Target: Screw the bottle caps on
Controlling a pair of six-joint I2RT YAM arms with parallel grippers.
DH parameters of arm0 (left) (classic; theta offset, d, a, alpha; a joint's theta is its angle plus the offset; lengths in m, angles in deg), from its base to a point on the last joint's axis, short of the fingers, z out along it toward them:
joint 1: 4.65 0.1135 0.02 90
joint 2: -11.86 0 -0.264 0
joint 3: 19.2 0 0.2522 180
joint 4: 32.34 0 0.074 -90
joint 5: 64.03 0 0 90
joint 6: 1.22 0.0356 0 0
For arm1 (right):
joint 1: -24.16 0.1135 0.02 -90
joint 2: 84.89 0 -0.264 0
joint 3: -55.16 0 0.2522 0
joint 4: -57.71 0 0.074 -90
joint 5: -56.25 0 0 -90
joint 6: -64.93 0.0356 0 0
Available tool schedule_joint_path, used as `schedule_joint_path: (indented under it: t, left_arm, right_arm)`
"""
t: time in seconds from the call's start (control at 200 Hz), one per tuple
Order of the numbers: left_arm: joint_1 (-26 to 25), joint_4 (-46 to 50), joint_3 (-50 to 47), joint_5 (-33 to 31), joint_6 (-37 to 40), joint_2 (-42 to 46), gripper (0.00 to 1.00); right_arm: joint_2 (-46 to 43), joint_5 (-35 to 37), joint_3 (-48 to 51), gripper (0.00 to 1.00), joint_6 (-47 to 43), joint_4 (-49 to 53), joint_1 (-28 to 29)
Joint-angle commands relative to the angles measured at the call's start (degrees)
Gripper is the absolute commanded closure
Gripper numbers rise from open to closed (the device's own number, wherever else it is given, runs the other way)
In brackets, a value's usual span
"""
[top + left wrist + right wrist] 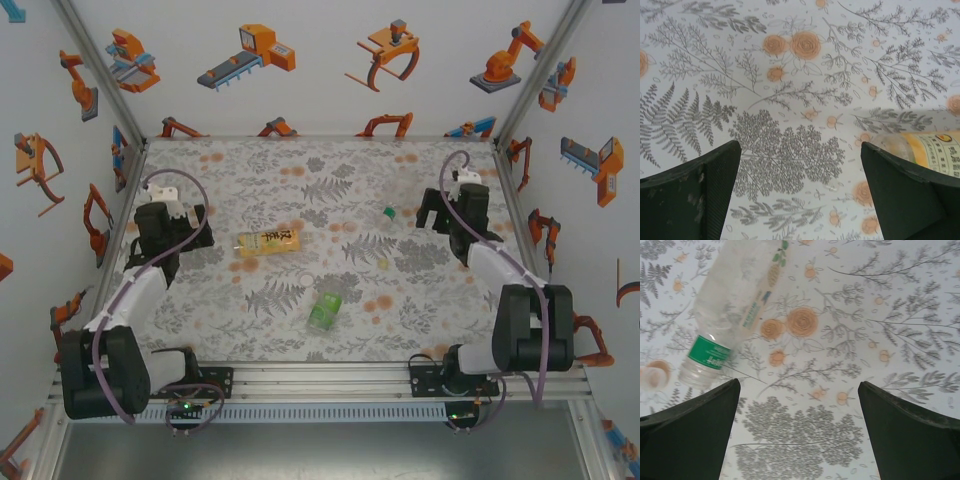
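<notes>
Three bottles lie on the flowered table. The amber bottle (268, 242) with a yellow label is left of centre, and its end (932, 152) shows beside the right finger in the left wrist view. Nearer the front lies the green bottle (324, 312). The clear bottle (735, 295) with a green band (710, 352) lies ahead and left of my right gripper (799, 435), which is open and holds nothing. A pale cap (652, 377) rests on the table left of that band. My left gripper (800, 195) is open over bare table, left of the amber bottle.
White walls printed with orange robot pictures close in the table on three sides. An aluminium rail (320, 375) carries both arm bases at the near edge. The left arm (150, 250) and the right arm (480, 240) stand near the side walls.
</notes>
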Motion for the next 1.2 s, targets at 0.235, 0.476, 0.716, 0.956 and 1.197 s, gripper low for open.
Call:
schedule_joint_path:
  t: [0.235,0.476,0.716,0.956,1.197]
  left_arm:
    - [-0.55,14.36,2.53,2.19,-3.12,7.30,0.03]
    - [-3.34,16.72,3.06,-0.59,-2.11,8.59,0.03]
    - [-5.75,15.78,3.94,-0.54,0.14,7.08,0.03]
    - [-5.74,16.51,4.37,0.70,1.63,6.51,0.03]
    - [-5.78,17.07,4.83,1.15,1.71,5.87,0.03]
  right_arm:
    - [14.84,6.16,-21.32,0.13,14.02,23.73,6.75]
    - [25.10,8.43,-35.49,0.15,19.63,33.84,9.17]
    - [33.59,11.54,-47.30,0.15,23.22,40.57,10.64]
    - [40.94,12.98,-57.05,0.16,23.11,44.84,10.96]
    - [46.80,14.28,-63.86,0.18,22.82,46.94,11.00]
